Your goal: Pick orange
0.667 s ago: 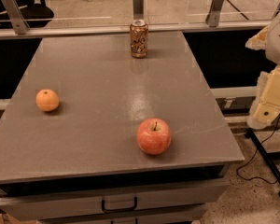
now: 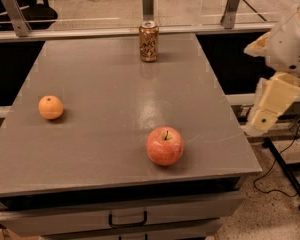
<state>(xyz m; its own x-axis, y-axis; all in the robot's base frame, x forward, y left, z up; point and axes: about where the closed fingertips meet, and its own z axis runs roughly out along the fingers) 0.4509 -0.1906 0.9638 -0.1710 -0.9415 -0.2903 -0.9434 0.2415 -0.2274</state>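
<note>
Grey bench (image 2: 105,74): can (image 2: 149,41) upright at the far edge, centre. Red apple (image 2: 165,146) near the front edge, stem up, well apart from the can. Drawer handle (image 2: 127,219) below the front edge. Black cable (image 2: 285,165) on the floor, right.

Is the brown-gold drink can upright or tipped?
Upright: the brown-gold drink can stands top upward on the grey table. The gripper hangs beside its right edge.

The arm (image 2: 290,39) shows at the right; its end effector (image 2: 269,109) hangs pointing downward.
</note>
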